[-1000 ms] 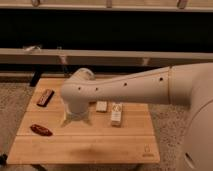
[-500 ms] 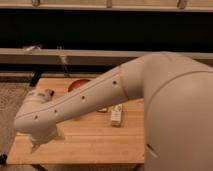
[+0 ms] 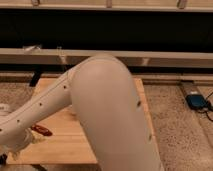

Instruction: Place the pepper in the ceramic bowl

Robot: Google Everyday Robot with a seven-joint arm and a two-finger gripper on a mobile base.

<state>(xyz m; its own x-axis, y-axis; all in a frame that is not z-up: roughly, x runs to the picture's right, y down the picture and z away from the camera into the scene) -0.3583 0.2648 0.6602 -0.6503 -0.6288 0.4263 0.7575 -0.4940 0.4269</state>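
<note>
The pepper (image 3: 41, 131) is small, slim and dark red. It lies on the wooden table (image 3: 75, 145) near its left front, partly behind my arm. My white arm (image 3: 100, 110) crosses the view from the middle down to the lower left. My gripper (image 3: 4, 159) is at the bottom left edge, just left of and below the pepper. The ceramic bowl is hidden behind my arm.
A long low shelf rail (image 3: 165, 59) runs across the back, with dark space above it. A blue object (image 3: 196, 101) with a cable lies on the speckled floor to the right of the table.
My arm has swung further left and closer to the camera. It now covers the bowl and the other items on the table. The wrist end has come down beside the pepper.
</note>
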